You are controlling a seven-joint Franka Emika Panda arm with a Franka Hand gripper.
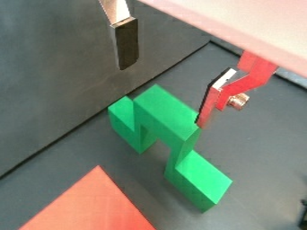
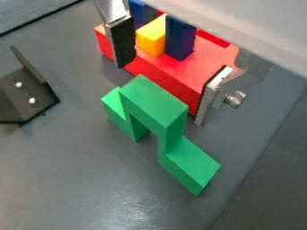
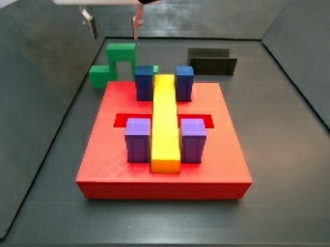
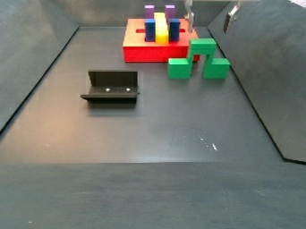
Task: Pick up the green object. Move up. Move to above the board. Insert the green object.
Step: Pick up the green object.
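In both wrist views we are seeing the gripper [image 1: 171, 67] hanging above the green object [image 1: 168, 144] — fingers [image 2: 120, 40] apart, gripping nothing. The object [image 2: 156, 128] is lying on the dark floor beside the board [image 2: 180, 76]. In a side view we are noting the object [image 3: 114, 62] behind the board [image 3: 165, 164], near the left wall. In a side view the fixture [image 4: 110, 87] is standing well apart from the object [image 4: 198, 57] — gripper [image 4: 210, 14] overhead.
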